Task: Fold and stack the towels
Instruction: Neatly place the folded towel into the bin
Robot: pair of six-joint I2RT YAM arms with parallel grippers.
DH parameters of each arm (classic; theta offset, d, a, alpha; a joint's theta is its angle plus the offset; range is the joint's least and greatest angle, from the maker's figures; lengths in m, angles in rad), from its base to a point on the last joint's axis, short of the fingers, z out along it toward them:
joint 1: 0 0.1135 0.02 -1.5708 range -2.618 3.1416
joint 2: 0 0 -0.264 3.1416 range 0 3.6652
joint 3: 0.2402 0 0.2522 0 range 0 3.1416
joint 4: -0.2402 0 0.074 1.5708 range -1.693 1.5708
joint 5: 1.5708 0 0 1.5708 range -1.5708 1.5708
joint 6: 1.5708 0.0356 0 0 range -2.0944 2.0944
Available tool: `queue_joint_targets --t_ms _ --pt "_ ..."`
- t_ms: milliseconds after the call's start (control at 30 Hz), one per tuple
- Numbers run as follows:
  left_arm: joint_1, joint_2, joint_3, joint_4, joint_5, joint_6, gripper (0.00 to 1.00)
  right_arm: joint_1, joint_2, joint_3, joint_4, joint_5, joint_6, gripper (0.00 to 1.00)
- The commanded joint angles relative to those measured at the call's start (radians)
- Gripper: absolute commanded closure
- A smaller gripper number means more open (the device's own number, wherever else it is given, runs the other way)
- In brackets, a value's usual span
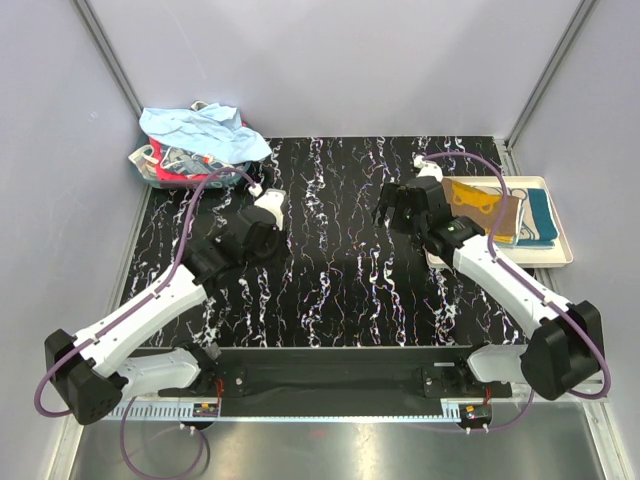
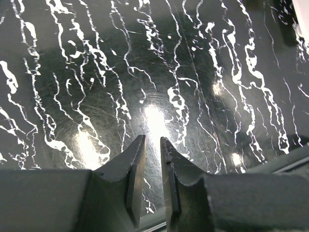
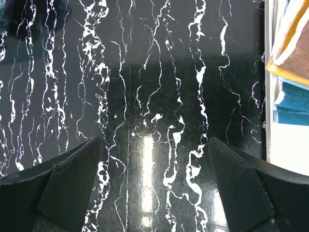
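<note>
L arm [image 1: 150, 310] runs from its base at the near-left corner up and inward over the table [image 1: 340, 280], elbow low and wrist raised, with the head over the left-centre of the surface. The left gripper [image 2: 152, 139] is only a slit apart, w/ nothing between the fingers and bare tabletop below; the tips hang well above the surface. R arm [image 1: 500, 275] mirrors it from the near-right base, forearm angled up and left, wrist just left of the tray [image 1: 555, 258]. The right gripper [image 3: 154, 142] is spread wide, empty, and aimed down at the table beside the tray's left rim. The task items sit in two spots: a pile of loose towels [image 1: 200, 140] (light blue on top, red and white bits under) heaped at the far-left corner, well away from both grippers; and folded ones on the white tray at the right edge, an orange-yellow towel [image 1: 480, 200] w/ brown print toward the left and a teal towel [image 1: 540, 215] next to it. The table is glossy black w/ white marble veins and lamp glare spots. Pale grey walls [image 1: 340, 60] close in on 3 sides, w/ metal posts at the back corners. Purple cables [image 1: 195, 200] loop along each arm.
</note>
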Motion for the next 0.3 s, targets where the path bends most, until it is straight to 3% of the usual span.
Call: queue_joint_targets --t_ms 0,267 --pt "0.004 -0.032 -0.014 0.026 -0.066 -0.025 0.76 0.002 -0.027 -0.001 0.075 0.018 0.025 0.00" --pt "0.004 -0.058 -0.032 0.021 -0.075 -0.054 0.76 0.002 -0.044 -0.015 0.084 -0.008 0.007 0.00"
